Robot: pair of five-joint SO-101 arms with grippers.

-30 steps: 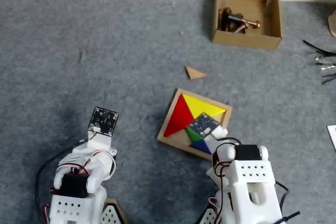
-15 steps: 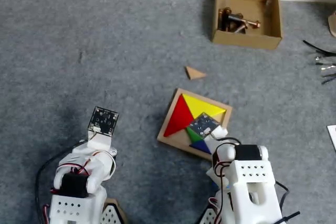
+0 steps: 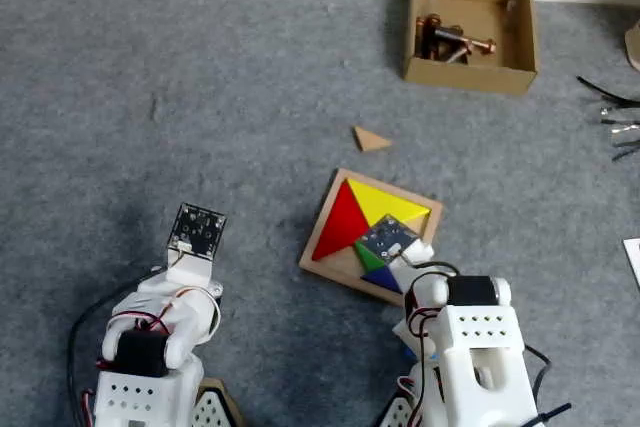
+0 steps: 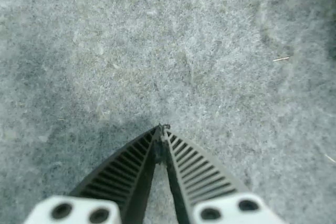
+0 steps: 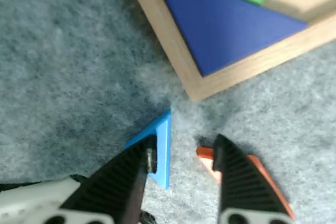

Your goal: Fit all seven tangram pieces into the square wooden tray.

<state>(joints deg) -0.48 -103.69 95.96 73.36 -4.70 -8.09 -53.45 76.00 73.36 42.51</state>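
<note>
The square wooden tray (image 3: 340, 269) lies turned on the grey carpet and holds a red triangle (image 3: 343, 219), a yellow triangle (image 3: 385, 204), a green piece (image 3: 370, 259) and a dark blue triangle (image 3: 386, 281). A tan triangle (image 3: 372, 139) lies apart, beyond the tray. In the right wrist view my right gripper (image 5: 184, 148) stands open just off the tray's near corner (image 5: 177, 51), bare carpet between its fingers. A light blue triangle (image 5: 160, 142) lies against one finger, an orange piece (image 5: 206, 156) by the other. My left gripper (image 4: 161, 128) is shut over bare carpet, left of the tray.
A cardboard box (image 3: 470, 67) with metal parts stands at the back right. Cables (image 3: 612, 107) lie at the right edge. Open carpet spreads over the left and middle.
</note>
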